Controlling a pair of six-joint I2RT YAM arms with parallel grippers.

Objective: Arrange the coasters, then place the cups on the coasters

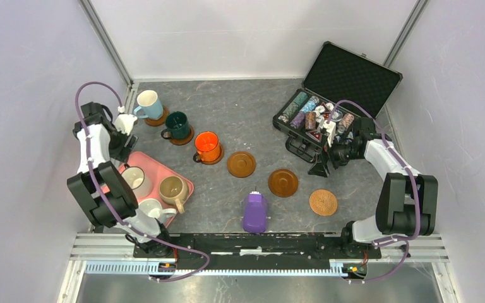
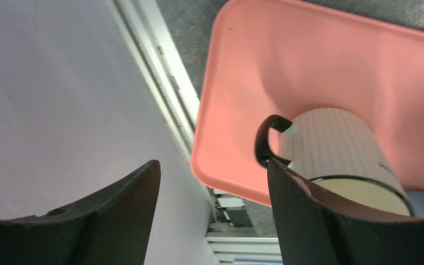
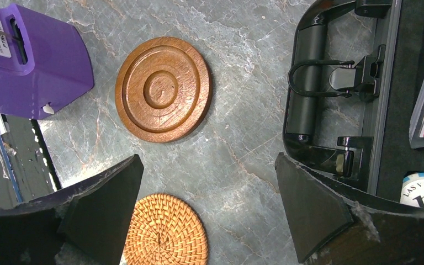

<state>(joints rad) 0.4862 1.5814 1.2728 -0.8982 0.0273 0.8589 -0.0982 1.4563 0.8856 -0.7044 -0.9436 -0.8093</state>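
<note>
Three cups stand on dark coasters at the back left: light blue (image 1: 148, 104), dark green (image 1: 178, 125), orange (image 1: 207, 146). On the table lie two bare dark coasters (image 1: 241, 164) (image 1: 283, 182) and a woven one (image 1: 323, 202). A pink tray (image 1: 158, 163) holds the cream cup (image 1: 136, 180), the beige cup (image 1: 173, 189) and the white cup (image 1: 151, 209). My left gripper (image 2: 212, 165) hangs open and empty over the tray's far left edge, its right finger by the cream cup's dark handle (image 2: 265, 138). My right gripper (image 3: 208, 160) is open above the table, near a wooden coaster (image 3: 163, 88) and the woven coaster (image 3: 165, 232).
A purple device (image 1: 255, 213) lies near the front centre, beside the wooden coaster. An open black case (image 1: 347, 82) of poker chips sits at the back right, its handle (image 3: 309, 94) close to my right gripper. The enclosure wall and rail (image 2: 165, 94) run just left of the tray.
</note>
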